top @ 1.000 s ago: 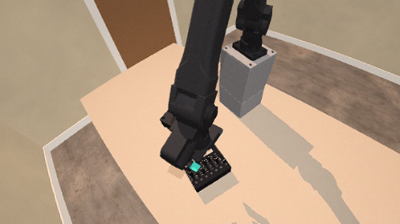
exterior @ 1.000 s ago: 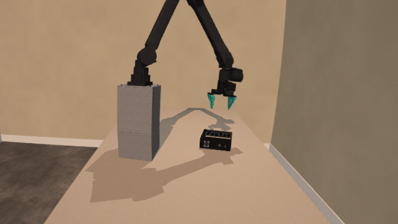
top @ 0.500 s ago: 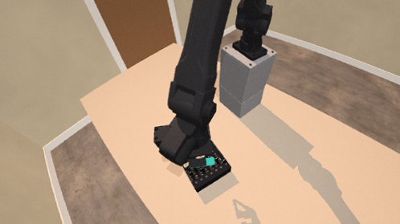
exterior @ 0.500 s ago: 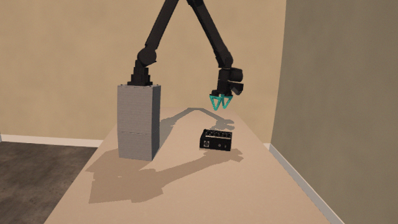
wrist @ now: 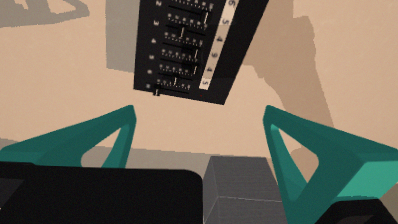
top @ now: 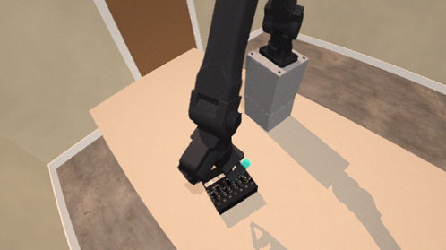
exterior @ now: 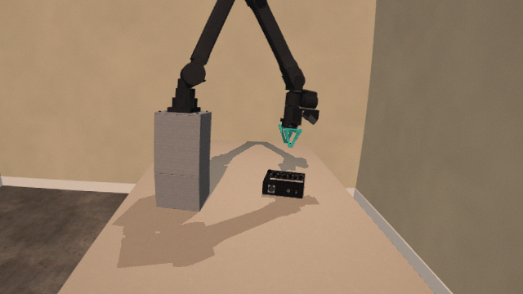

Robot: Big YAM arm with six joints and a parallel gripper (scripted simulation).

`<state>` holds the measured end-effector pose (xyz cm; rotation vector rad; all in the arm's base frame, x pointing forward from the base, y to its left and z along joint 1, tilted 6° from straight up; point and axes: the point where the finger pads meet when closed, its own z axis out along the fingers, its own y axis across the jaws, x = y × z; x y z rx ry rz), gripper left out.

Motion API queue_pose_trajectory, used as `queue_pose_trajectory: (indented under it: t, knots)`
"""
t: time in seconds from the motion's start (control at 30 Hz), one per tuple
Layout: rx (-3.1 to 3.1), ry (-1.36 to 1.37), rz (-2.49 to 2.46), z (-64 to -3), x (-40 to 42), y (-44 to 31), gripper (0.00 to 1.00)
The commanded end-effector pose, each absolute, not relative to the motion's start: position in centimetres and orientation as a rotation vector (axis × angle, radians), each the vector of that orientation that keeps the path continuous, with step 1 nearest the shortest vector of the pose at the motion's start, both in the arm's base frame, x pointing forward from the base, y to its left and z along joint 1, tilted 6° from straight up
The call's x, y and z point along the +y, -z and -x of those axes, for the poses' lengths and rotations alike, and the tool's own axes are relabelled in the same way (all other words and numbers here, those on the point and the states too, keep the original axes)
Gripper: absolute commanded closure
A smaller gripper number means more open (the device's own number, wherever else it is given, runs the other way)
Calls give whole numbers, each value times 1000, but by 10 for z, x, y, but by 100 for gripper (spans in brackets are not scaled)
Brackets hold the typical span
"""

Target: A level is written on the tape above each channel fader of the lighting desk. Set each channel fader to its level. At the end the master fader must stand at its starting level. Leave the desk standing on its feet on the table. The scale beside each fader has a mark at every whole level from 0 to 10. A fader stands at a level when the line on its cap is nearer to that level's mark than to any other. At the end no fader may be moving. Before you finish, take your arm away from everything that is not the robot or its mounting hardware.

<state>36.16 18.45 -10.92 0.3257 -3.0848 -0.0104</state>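
The lighting desk point(top: 235, 196) point(exterior: 283, 184) point(wrist: 192, 45) is a small black box standing on the table point(top: 148, 110) point(exterior: 253, 245). In the wrist view it lies turned and partly cut off at the top edge. Its tape strip point(wrist: 212, 62) shows the numbers 6, 5, 4, 9, 4, 5 beside the fader rows. The lowest fader cap point(wrist: 157, 91) sits at the far left end of its slot. My gripper point(top: 244, 165) point(exterior: 290, 143) point(wrist: 199, 112) is open and empty, with teal fingers spread wide. It hangs well above the desk's back edge and touches nothing.
The grey pedestal point(top: 273, 89) point(exterior: 181, 159) point(wrist: 240, 185) that carries the arm stands on the table, left of the desk in the exterior view. A wall point(exterior: 441, 122) runs close along the table's right side.
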Motion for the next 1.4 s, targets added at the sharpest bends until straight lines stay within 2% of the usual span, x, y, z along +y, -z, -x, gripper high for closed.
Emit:
queue_pose_trajectory:
  t: [0.0,0.43,0.5,0.9,1.17,1.37]
  knots:
    - [-3050,49,-756,-372,184,99,0]
    - [-2690,35,-1674,-370,179,101,0]
    - [-2690,35,-1674,-370,179,101,0]
    - [-2077,98,-2484,-365,177,109,0]
    - [-2028,98,-2535,-370,187,105,0]
    - [-2266,100,-2322,-406,172,164,0]
